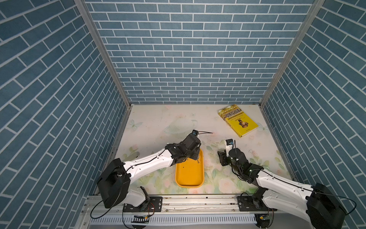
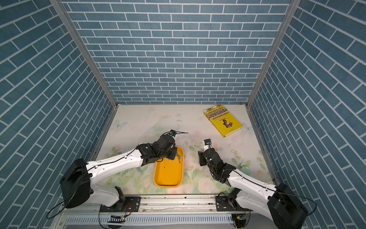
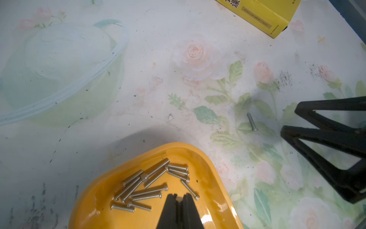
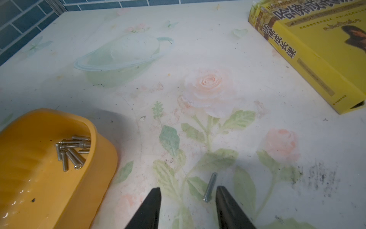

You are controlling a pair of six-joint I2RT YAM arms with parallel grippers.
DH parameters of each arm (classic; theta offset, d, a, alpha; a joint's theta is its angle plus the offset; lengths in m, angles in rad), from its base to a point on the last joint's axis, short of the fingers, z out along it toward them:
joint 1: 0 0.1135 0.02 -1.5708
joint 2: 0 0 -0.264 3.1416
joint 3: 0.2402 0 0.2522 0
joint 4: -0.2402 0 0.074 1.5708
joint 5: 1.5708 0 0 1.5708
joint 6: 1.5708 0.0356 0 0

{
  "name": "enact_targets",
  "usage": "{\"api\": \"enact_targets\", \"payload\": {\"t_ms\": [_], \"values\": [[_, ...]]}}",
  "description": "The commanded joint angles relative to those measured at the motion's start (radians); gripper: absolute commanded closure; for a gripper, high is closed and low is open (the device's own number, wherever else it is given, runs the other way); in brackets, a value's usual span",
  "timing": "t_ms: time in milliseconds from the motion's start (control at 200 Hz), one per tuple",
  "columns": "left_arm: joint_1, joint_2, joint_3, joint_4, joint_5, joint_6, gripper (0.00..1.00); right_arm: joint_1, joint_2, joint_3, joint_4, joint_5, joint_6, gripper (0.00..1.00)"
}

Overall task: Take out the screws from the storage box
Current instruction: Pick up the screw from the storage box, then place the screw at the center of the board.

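Spread hand (image 4: 188, 188) hovers short of screw (image 4: 210, 186), seemingly untouched.

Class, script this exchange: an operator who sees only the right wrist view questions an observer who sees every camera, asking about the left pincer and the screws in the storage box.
Operator: Where is the left pincer? It is outside my picture.
Observer: The left pincer is shut, tips down above the storage box.
Operator: How many screws lie in it? The rim hides some from me.
Observer: About a dozen screws, heaped at the end farther from the robot's base.
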Motion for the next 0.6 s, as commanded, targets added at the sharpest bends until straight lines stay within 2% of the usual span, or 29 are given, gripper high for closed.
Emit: {"api": "enact_targets", "payload": {"t_ms": [0,230,355,595], "values": [[0.006,-0.078,-0.047,0.017,-0.036,-0.032,1.00,-0.002,-0.072,-0.020,0.032,-0.044,-0.041,0.49],[0.006,-0.224,-0.158,0.035,-0.089,-0.100,1.00,-0.001,-0.124,-0.010,0.019,-0.077,-0.042,0.48],[0.011,-0.307,-0.224,0.025,-0.173,-0.144,1.00,0.002,-0.121,0.000,0.019,-0.103,-0.043,0.47],[0.065,-0.422,-0.345,0.022,-0.178,-0.232,1.00,0.036,-0.144,0.036,0.008,-0.131,-0.067,0.48]]}}
